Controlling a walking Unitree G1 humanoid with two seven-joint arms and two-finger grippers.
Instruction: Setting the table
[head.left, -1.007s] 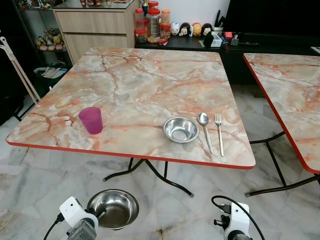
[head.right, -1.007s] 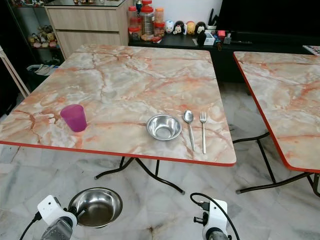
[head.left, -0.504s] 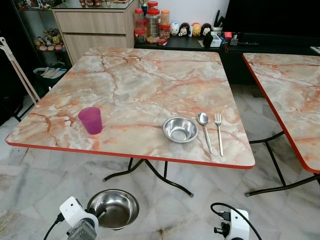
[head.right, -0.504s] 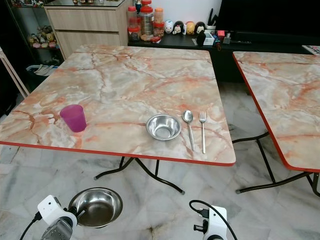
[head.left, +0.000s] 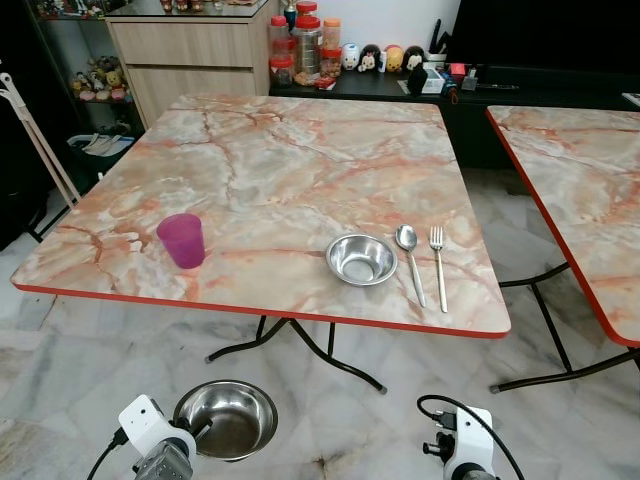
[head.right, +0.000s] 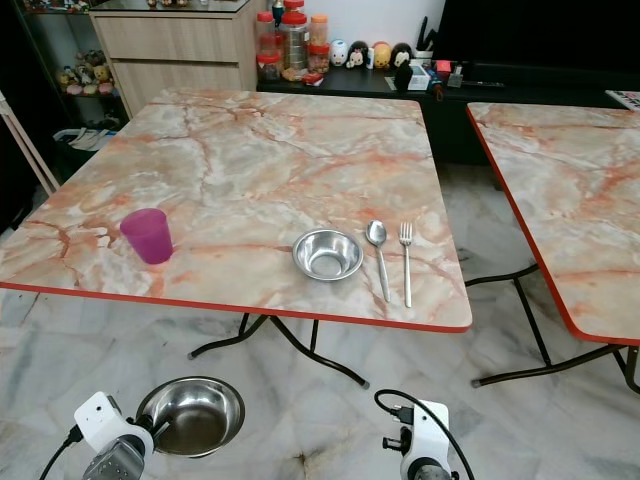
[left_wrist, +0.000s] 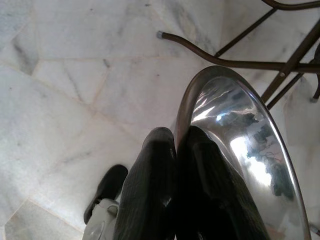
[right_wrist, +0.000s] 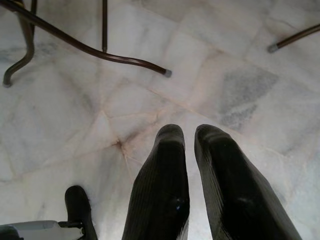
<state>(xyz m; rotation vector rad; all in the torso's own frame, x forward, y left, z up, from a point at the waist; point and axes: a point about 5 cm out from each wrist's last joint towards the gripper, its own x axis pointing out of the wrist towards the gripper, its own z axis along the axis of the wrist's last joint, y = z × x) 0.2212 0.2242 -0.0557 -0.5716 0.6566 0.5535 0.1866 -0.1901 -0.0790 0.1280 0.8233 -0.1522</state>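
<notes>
My left gripper (left_wrist: 177, 137) hangs low in front of the marble table (head.left: 280, 160), shut on the rim of a large steel bowl (head.left: 228, 418), one finger inside and one outside. Near the table's front edge lie a small steel bowl (head.left: 361, 259), a spoon (head.left: 408, 250) and a fork (head.left: 438, 262) side by side. A purple cup (head.left: 182, 240) stands upright at the front left. My right gripper (right_wrist: 189, 135) hangs over the floor, slightly open with nothing between its fingers.
A second marble table (head.left: 580, 180) stands close on the right, with a narrow floor gap between. Dark metal table legs (head.left: 300, 345) curve under the near table. A wooden cabinet (head.left: 190, 50) and a shelf with jars (head.left: 305, 45) are behind.
The right wrist has shifted slightly at the bottom of the view. The left arm, the held bowl and the things on the table stay where they were.
</notes>
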